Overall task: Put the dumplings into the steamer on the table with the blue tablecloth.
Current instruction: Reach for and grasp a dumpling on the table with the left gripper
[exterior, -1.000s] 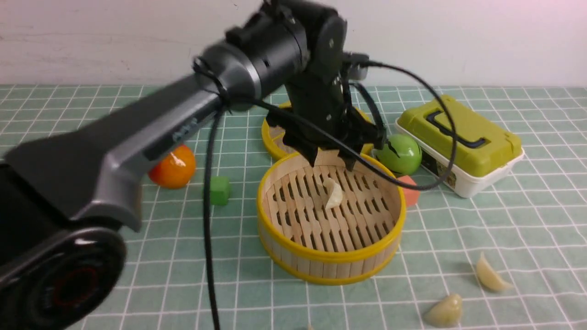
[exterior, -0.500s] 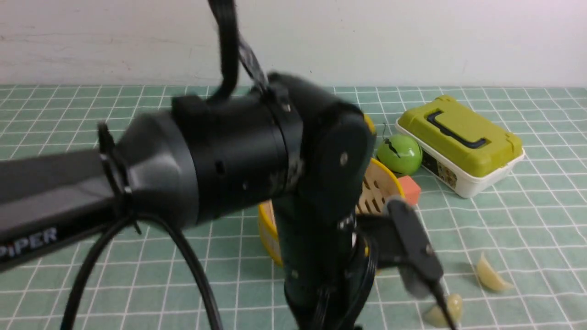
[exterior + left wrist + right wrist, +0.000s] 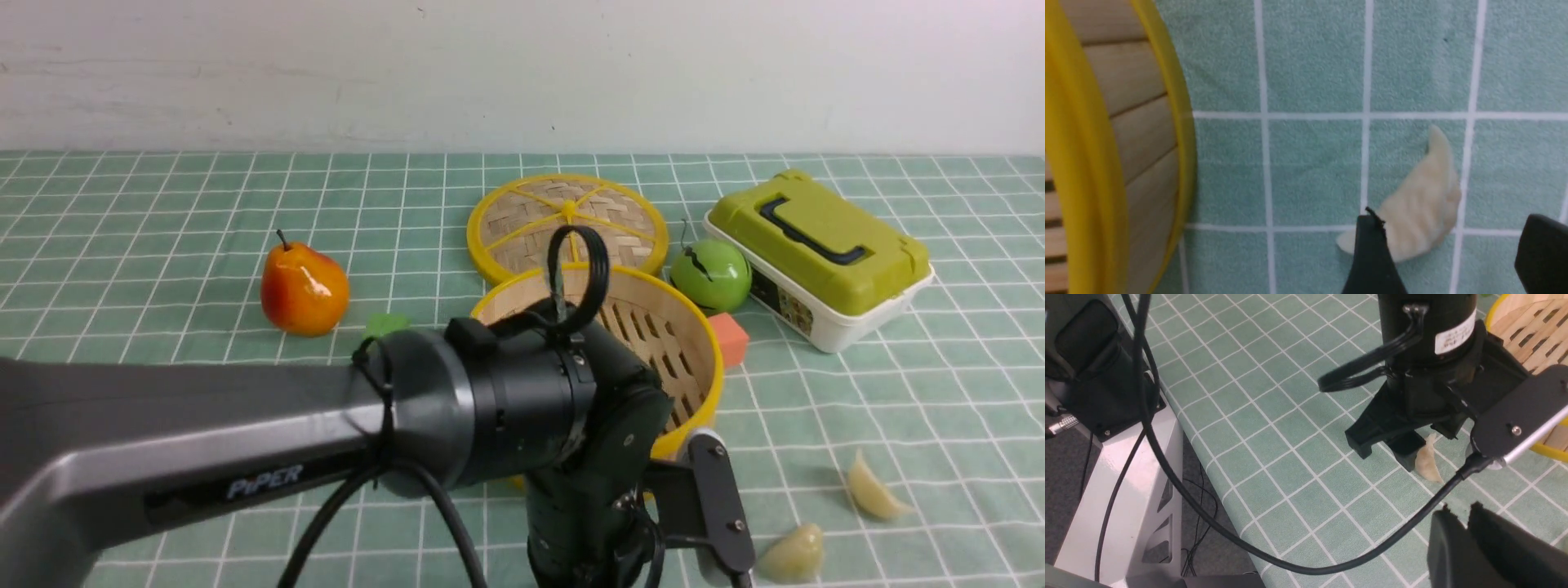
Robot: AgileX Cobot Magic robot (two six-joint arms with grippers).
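Currently, the left gripper (image 3: pixel 1453 234) is positioned low over the table (image 3: pixel 147 237), on the side toward the robot's edge. Its two fingers stand wide apart. One dumpling (image 3: pixel 1419 208) lies on the blue tablecloth (image 3: pixel 1310 175) beneath the opening; in the left wrist view, one fingertip overlaps part of it. No grip on the dumpling is shown.

The right gripper (image 3: pixel 1459 512) has its fingertips slightly apart, with a narrow gap between them.

The steamer (image 3: pixel 713 400) is located near the middle of the table, open side up, with its slatted floor partly visible. The left arm (image 3: pixel 522 408) covers part of its interior and wall. Two further dumplings are located to the right of the steamer, toward the robot's edge: a rounded dumpling (image 3: pixel 793 554) and a slender dumpling (image 3: pixel 873 488). The slender unit lies farther right and slightly farther from the robot's edge; the two are apart.

The woven lid (image 3: pixel 531 214) lies flat behind the steamer, toward the far edge. A pear (image 3: pixel 304 290) is located left of the lid, with a green cube (image 3: pixel 385 324) partly hidden near it. A green fruit (image 3: pixel 711 276) and an orange-pink cube (image 3: pixel 729 339) are located beside the steamer's right side. A lidded box (image 3: pixel 820 253) stands toward the far right corner, its handle (image 3: pixel 808 234) folded down.
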